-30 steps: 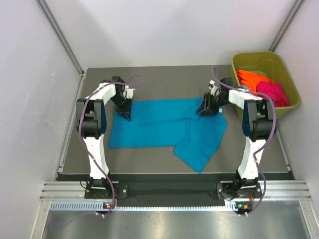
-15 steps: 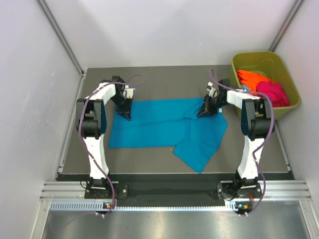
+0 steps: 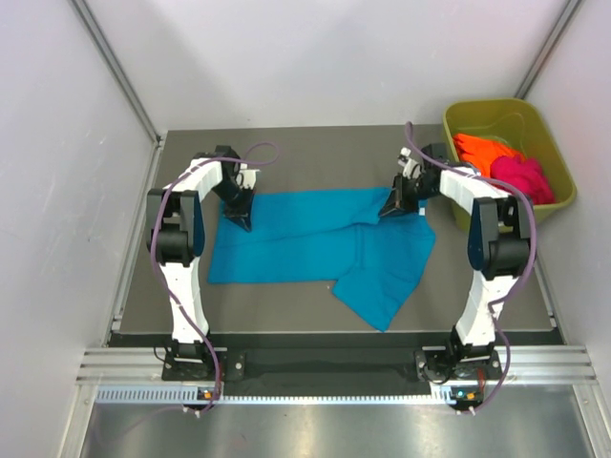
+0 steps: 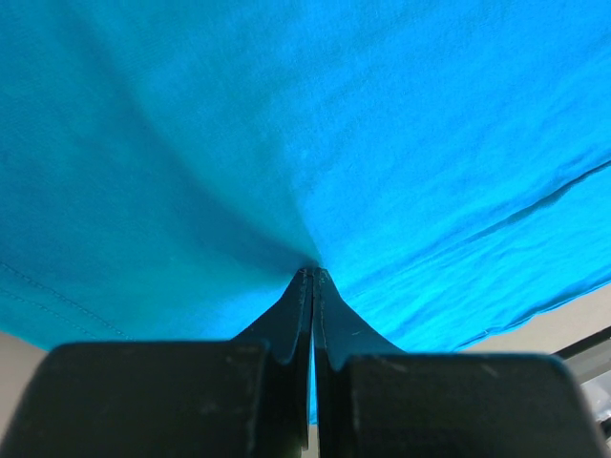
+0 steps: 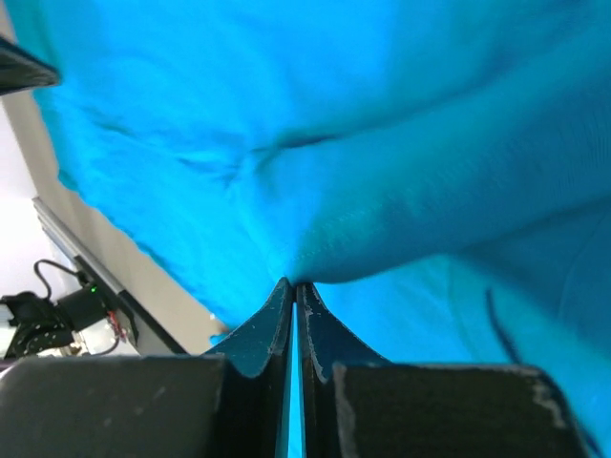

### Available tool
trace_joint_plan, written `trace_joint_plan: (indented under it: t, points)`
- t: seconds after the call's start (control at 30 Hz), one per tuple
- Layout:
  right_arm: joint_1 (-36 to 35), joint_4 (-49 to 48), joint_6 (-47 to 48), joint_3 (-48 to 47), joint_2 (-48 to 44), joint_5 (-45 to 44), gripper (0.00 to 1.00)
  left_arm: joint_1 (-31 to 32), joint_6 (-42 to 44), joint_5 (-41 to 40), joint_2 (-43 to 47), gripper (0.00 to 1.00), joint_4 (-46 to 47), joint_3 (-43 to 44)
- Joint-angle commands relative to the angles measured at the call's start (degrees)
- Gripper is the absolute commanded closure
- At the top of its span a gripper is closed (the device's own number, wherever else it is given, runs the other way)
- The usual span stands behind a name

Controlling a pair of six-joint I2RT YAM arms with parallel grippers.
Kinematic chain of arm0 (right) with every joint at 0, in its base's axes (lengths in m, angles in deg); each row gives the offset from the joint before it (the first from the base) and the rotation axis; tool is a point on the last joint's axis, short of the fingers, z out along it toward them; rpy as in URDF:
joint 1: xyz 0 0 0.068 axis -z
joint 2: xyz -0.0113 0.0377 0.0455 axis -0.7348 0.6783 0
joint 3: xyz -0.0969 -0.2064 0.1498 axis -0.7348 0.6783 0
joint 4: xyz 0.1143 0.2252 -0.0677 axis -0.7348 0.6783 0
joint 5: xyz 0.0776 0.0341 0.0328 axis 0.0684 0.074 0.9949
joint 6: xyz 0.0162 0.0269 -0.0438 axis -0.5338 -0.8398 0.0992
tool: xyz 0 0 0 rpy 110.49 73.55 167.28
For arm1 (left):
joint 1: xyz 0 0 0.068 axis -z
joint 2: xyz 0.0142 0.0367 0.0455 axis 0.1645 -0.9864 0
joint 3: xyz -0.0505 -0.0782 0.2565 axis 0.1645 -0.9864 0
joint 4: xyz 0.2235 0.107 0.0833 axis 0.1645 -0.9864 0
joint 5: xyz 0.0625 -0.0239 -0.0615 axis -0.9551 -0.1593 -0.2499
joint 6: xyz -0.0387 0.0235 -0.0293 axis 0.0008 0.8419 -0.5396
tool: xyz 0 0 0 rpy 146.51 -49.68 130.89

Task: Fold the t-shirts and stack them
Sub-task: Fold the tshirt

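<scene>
On the worktop [image 3: 315,157]: 1 teal-blue t-shirt [image 3: 305,243], spread out between the 2 pincers.
Left pincer [image 3: 240,222]: pressed together, pinching cloth at the shirt's far-left edge.
Right pincer [image 3: 392,212]: pressed together, pinching cloth at the edge of a folded layer, well in from the shirt's right edge.
Right of the right pincer: olive-green tub [image 3: 496,105], holding 1 orange t-shirt [image 3: 480,150] and 1 pink t-shirt [image 3: 523,177].
</scene>
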Motion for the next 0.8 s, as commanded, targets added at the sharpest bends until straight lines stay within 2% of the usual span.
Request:
trace_joint_plan:
  t: [0.0,0.57,0.6,0.63,0.67,0.77]
  points:
    - [-1.4,2.3,0.8,0.1,-6.0,2.0,1.00,0.2,0.7,1.1,1.1,1.00,0.0,1.4]
    - [-5.9,3.1,1.7,12.9,-18.5,1.6,1.00,0.2,2.6,2.2,1.5,1.00,0.7,0.1]
    - [-6.0,2.9,1.7,13.9,-18.6,0.9,0.92,0.2,2.4,2.5,1.7,1.00,1.1,0.0]
    - [-5.9,2.6,1.7,14.2,-18.7,0.0,0.77,0.2,2.2,2.6,2.0,1.00,1.3,-0.2]
    - [-5.8,2.4,2.3,14.2,-18.6,-1.4,0.55,0.2,1.6,3.0,2.2,1.00,1.5,-0.4]
    - [-4.7,2.4,3.0,12.6,-19.2,-3.1,0.43,0.3,0.7,3.5,2.6,1.00,2.0,-0.9]
